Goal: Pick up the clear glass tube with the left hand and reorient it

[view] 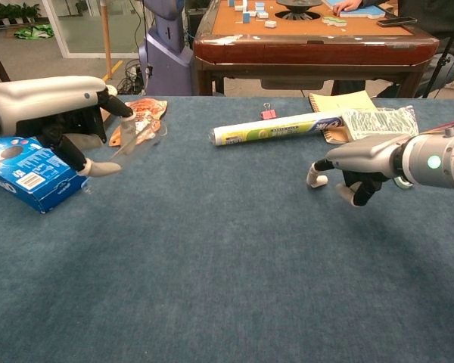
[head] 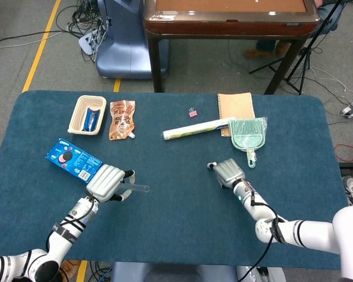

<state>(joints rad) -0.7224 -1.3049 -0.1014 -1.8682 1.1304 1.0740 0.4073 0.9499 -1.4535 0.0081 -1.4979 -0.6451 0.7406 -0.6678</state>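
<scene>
left hand grips the clear glass tube above the desk, beside the blue box. right hand touches a small white cap, apparently not gripping. to reorient well, turn the wrist slowly and keep the grip firm.

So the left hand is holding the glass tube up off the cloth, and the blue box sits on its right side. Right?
Not quite. The left hand does hold the clear glass tube up off the cloth, but the blue box sits on the hand's left side, not its right. The head view shows it up and to the left of the hand, and the chest view agrees.
</scene>
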